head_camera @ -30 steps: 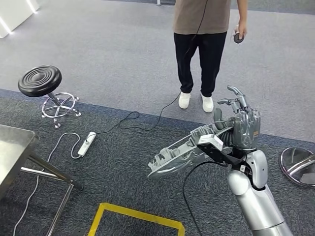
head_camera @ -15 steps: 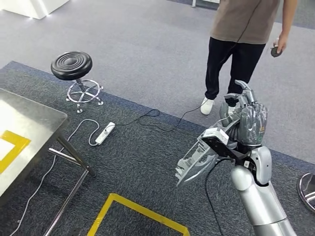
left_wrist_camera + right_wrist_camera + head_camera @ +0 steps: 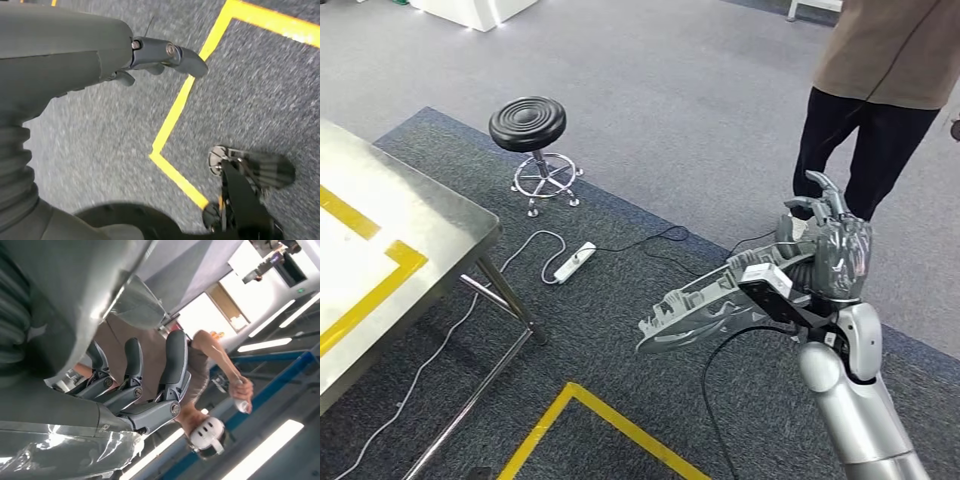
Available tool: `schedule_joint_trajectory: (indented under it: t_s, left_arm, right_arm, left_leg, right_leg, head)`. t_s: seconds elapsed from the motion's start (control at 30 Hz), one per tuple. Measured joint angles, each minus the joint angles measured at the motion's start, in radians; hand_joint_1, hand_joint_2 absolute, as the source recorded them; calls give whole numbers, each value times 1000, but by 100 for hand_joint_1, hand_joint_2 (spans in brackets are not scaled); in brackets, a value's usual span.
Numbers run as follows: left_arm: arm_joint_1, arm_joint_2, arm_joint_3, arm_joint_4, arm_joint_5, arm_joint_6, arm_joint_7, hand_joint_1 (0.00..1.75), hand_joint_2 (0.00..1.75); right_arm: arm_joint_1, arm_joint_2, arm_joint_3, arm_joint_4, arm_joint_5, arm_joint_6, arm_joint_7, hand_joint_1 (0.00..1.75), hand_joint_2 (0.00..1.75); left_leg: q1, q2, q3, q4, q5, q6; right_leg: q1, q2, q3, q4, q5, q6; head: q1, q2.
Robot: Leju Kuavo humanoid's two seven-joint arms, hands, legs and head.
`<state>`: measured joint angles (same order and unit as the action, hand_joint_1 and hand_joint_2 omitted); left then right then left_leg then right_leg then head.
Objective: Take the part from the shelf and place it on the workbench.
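Got nothing gripped in my right hand (image 3: 827, 258), fingers apart, just loose clear plastic wrap sticking out over the carpet. Workbench (image 3: 433, 215) is off to my left w/ the yellow tape marking. Left hand (image 3: 113, 50) hangs empty, fingers loosely apart

No readable text, labels, brand names or numbers appear in any view. The only markings are plain yellow tape lines (image 3: 622, 425) on the carpet and on the workbench (image 3: 433, 215) top.
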<state>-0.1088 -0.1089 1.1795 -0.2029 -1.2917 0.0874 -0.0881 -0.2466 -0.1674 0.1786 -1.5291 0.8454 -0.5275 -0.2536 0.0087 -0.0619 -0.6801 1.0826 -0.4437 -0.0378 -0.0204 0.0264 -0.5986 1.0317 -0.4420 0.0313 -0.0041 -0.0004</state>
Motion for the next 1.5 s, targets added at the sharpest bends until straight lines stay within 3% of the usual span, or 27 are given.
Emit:
schedule_joint_trajectory:
  t_s: [0.03, 0.07, 0.13, 0.2, 0.27, 0.33, 0.4, 0.47, 0.57, 0.6, 0.63, 0.67, 0.7, 0.77, 0.83, 0.9, 0.93, 1.0, 1.07, 1.13, 1.17, 1.23, 1.27, 1.33, 1.37, 1.43, 1.5]
  left_arm:
    - [-1, -1, 0, 0, 1, 0, 0, 0, 175]
    - [-3, -1, 0, 0, 1, 0, 0, 0, 175]
    - [-2, -1, 0, 0, 1, 0, 0, 0, 175]
    - [-2, 0, 0, 0, 1, 0, 0, 0, 175]
    - [-4, 1, 0, 0, 1, 0, 0, 0, 175]
    - [-7, 1, 0, 0, 1, 0, -1, 0, 175]
    - [-7, 1, 0, 0, 1, 0, -2, 0, 175]
    - [-4, 2, 0, 0, 0, 0, -2, 0, 175]
    - [-7, 4, 0, 0, 0, 0, -4, 0, 175]
    - [-7, 4, 0, 0, 0, 0, -4, 0, 175]
    - [-6, 4, 0, 0, 0, 0, -4, 0, 175]
    - [-5, 3, 0, 0, 0, 0, -4, 0, 175]
    - [-5, 3, 0, 0, 0, 0, -4, 0, 175]
    - [-6, 2, 0, 0, 0, 0, -4, 0, 175]
    - [-8, 3, 0, 0, 0, 0, -4, 0, 175]
    - [-4, 5, 0, 0, 0, 0, -4, 0, 175]
    - [-2, 6, 0, 0, -1, 0, -4, 0, 175]
    - [-1, 6, 0, 0, -3, 0, -4, 0, 175]
    - [-4, 4, 0, 0, -4, 0, -3, 0, 175]
    - [-5, 3, 0, 0, -4, 0, -3, 0, 175]
    - [-4, 3, 0, 0, -4, 0, -3, 0, 175]
    - [-5, 3, 0, 0, -4, 1, -3, 0, 175]
    - [-6, 4, 0, 0, -4, 1, -3, 0, 175]
    - [-10, 4, 0, 0, -5, 1, -3, 0, 175]
    - [-10, 4, 0, 0, -5, 1, -3, 0, 175]
    - [-8, 4, 0, 0, -6, 1, -3, 0, 175]
    - [-6, 5, 0, 0, -6, 2, -3, 0, 175]
  right_arm:
    - [4, 0, -2, -2, 0, 0, 0, 175, 175]
    - [8, 0, -3, -3, 0, 0, 1, 175, 175]
    - [15, 0, -3, -4, 0, 0, 1, 175, 175]
    - [18, -1, -4, -5, -1, -1, 1, 175, 175]
    - [18, -1, -6, -11, -1, -1, 1, 175, 175]
    - [18, -3, -12, -16, -1, -2, 1, 175, 175]
    - [19, -4, -17, -21, 0, -2, 1, 175, 175]
    - [18, -4, -18, -26, 0, -3, 1, 175, 175]
    - [22, -6, -24, -30, -1, -5, 1, 175, 175]
    - [25, -6, -25, -30, -1, -5, 1, 175, 175]
    - [28, -6, -26, -30, -1, -5, 1, 175, 175]
    - [30, -6, -26, -30, -1, -5, 1, 175, 175]
    - [30, -6, -26, -30, -1, -5, 1, 175, 175]
    - [27, -6, -26, -31, -1, -5, 1, 175, 175]
    - [26, -7, -26, -31, 0, -5, 2, 175, 175]
    - [25, -6, -26, -32, 0, -5, 2, 175, 175]
    - [24, -6, -26, -32, 0, -5, 2, 175, 175]
    - [21, -6, -26, -33, 0, -5, 2, 175, 175]
    - [22, -7, -28, -33, 2, -5, 1, 175, 175]
    - [23, -7, -29, -33, 1, -4, 1, 175, 175]
    - [23, -7, -29, -33, 0, -4, 1, 175, 175]
    - [22, -7, -28, -33, 0, -3, 1, 175, 175]
    - [21, -7, -28, -34, 0, -3, 1, 175, 175]
    - [19, -7, -29, -34, 0, -3, 1, 175, 175]
    - [18, -7, -29, -34, 0, -3, 1, 175, 175]
    - [15, -7, -27, -34, 0, -3, 1, 175, 175]
    - [11, -7, -26, -34, 0, -3, 1, 175, 175]
  left_leg:
    - [-2, 28, -30, 61, -31, -3]
    - [-1, 40, -61, 124, -57, -4]
    - [-1, 46, -90, 185, -65, -3]
    - [-4, 55, -52, 116, -14, 6]
    - [-14, 95, 15, -4, 31, 19]
    - [-22, 121, 46, -65, 37, 30]
    - [-21, 102, 47, -73, 35, 40]
    - [-15, 80, 50, -77, 37, 48]
    - [-10, 47, 52, -79, 40, 57]
    - [-10, 34, 52, -79, 41, 59]
    - [-10, 21, 52, -79, 41, 59]
    - [-9, 8, 52, -79, 41, 58]
    - [-8, -5, 53, -78, 42, 57]
    - [-7, -32, 51, -75, 43, 49]
    - [-6, -54, 42, -73, 47, 36]
    - [-2, -75, 34, -76, 55, 24]
    - [-2, -68, 31, -74, 54, 18]
    - [-6, -20, 7, -29, 24, 7]
    - [-6, 33, -49, 85, -34, 0]
    - [-3, 45, -95, 179, -64, -3]
    - [-3, 46, -96, 181, -54, -2]
    - [-4, 63, -45, 92, -1, 3]
    - [-7, 88, -8, 29, 22, 5]
    - [-13, 122, 38, -55, 39, 15]
    - [-15, 124, 44, -69, 37, 21]
    - [-14, 100, 43, -73, 37, 32]
    - [-8, 77, 45, -77, 40, 42]
  right_leg:
    - [2, -13, 1, -1, 0, -4]
    - [4, -26, 1, -1, -1, -6]
    - [8, -52, 1, -1, -3, -8]
    - [10, -77, 3, -1, -4, -8]
    - [16, -97, 4, 1, -8, -3]
    - [23, -118, 6, 2, -12, 6]
    - [26, -139, 10, -1, -15, 15]
    - [22, -113, 4, 23, -37, 27]
    - [18, -43, -73, 192, -121, 37]
    - [18, -35, -102, 247, -139, 39]
    - [18, -31, -118, 272, -138, 40]
    - [17, -29, -116, 259, -118, 40]
    - [15, -24, -96, 211, -84, 40]
    - [5, 17, -36, 79, -24, 39]
    - [-2, 52, -3, 10, -8, 34]
    - [0, 42, -2, 6, -8, 21]
    - [1, 31, -1, 4, -6, 15]
    - [-1, 5, 4, -2, -3, 2]
    - [2, -21, 6, -3, -5, -6]
    - [3, -48, 6, -3, -6, -8]
    - [4, -60, 6, -3, -7, -8]
    - [4, -84, 9, -3, -10, -5]
    - [7, -95, 11, -2, -13, -1]
    - [15, -115, 14, 0, -18, 9]
    - [18, -126, 16, -1, -20, 15]
    - [17, -140, 22, -3, -25, 26]
    - [13, -103, 9, 38, -56, 35]
  head:
    - [-3, 0]
    - [-4, 0]
    - [-4, 0]
    - [-4, 0]
    - [-5, 0]
    - [-6, 0]
    - [-5, 0]
    - [-2, 0]
    - [6, 0]
    - [8, 0]
    - [9, 0]
    - [9, 0]
    - [9, 0]
    - [9, 0]
    - [9, 0]
    - [9, 0]
    - [9, 0]
    - [2, 0]
    - [-5, 0]
    - [-5, 0]
    - [-5, 0]
    - [-6, 0]
    - [-6, 0]
    - [-5, 0]
    - [-4, 0]
    - [-2, 0]
    - [2, 0]
